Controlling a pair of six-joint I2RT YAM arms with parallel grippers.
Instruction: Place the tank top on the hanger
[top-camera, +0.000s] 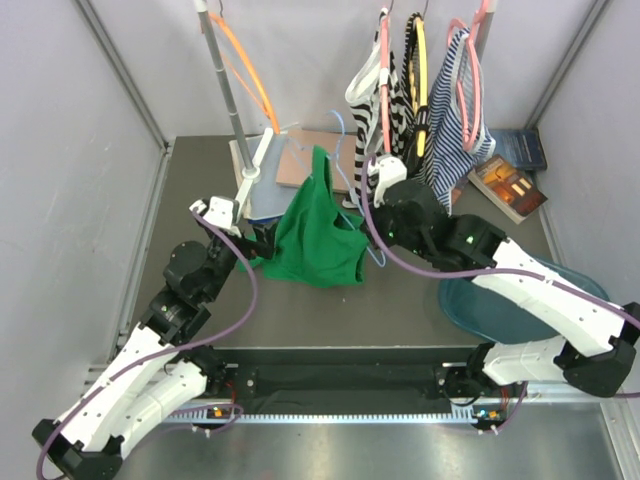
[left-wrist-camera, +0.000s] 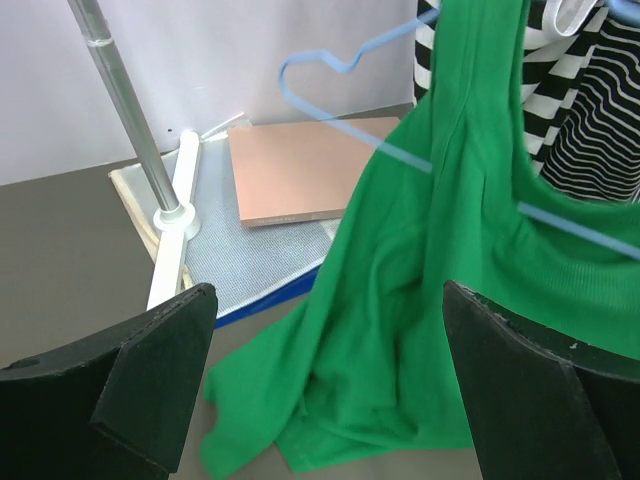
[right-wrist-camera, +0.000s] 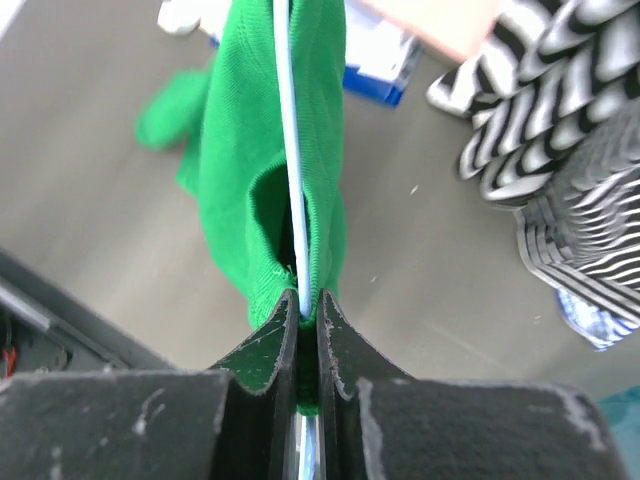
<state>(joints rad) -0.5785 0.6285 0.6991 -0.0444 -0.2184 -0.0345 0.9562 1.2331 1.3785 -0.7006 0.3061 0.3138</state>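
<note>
Striped tops (top-camera: 400, 110) hang to the right of the tan board (top-camera: 305, 160), close behind our right gripper (right-wrist-camera: 308, 310). Just in front of that board we see the tank top (top-camera: 320, 235) draped on the hanger (right-wrist-camera: 292, 150). The right gripper clamps wire and green fabric together, and the left gripper (left-wrist-camera: 328, 300) gapes wide, facing the cloth.

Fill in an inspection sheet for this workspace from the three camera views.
Surface: dark table, partly covered.
Job's things: green tank top draped on light-blue hanger, hem above table.
Clutter: books, brown board, striped tops hanging, orange hanger, teal dish.
Grippers: left gripper open, holding nothing; right gripper shut on hanger wire.
Cables: purple cables along both arms.
Surroundings: grey walls, metal pole.
</note>
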